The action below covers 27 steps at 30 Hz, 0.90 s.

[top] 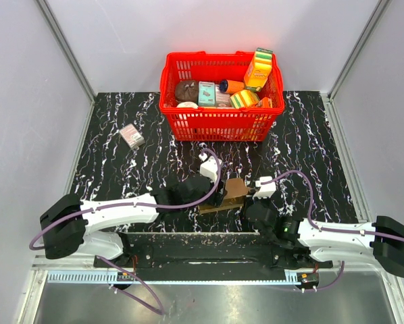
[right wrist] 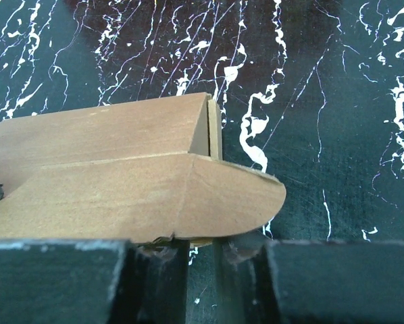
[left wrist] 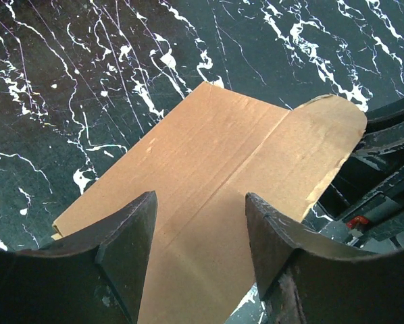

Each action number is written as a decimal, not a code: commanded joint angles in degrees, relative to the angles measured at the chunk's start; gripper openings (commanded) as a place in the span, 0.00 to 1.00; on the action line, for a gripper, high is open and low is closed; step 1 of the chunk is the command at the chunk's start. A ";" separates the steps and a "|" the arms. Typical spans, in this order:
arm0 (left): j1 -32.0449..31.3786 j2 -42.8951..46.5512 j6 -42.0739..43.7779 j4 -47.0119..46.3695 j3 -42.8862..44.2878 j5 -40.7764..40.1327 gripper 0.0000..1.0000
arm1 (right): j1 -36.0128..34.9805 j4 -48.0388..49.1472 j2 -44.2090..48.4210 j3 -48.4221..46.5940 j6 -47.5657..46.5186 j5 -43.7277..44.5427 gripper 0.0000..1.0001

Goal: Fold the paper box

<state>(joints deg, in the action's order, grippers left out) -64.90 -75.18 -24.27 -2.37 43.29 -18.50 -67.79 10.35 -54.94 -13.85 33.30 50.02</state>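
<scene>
Right gripper (right wrist: 205,253), jaws barely parted, sits at the paper box (top: 234,190) flap; left gripper (left wrist: 200,209) spread over its panel, near centre between arms. Risk: unheld flap springs back, unfolding.

Red basket (top: 219,125) of colourful packages (top: 259,69) on black marbled table (top: 121,177), small pinkish-grey box (top: 132,136) to its left

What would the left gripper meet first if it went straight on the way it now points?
The paper box: its brown panel lies directly ahead of the left gripper and fills the gap between its open jaws. Whether the gripper touches the cardboard now is unclear.
</scene>
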 commanded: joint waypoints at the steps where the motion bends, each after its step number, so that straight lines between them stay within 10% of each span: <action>1: 0.30 -0.76 -1.21 -3.96 -1.19 -0.31 0.60 | -0.59 0.55 0.71 -1.27 0.28 0.87 0.26; 10: 0.30 -1.73 -1.83 -5.19 -2.42 -0.22 0.60 | -0.68 -9.28 5.89 -4.08 4.84 -1.06 0.55; 27: 0.30 -6.47 -3.50 -8.79 -4.26 1.45 0.60 | -0.94 -45.42 18.90 -17.53 20.14 -0.89 0.57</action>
<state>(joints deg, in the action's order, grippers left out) -64.73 -79.99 -26.68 -8.62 39.90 -18.26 -68.27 -28.08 -37.19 -27.68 50.50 48.31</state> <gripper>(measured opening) 0.595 0.569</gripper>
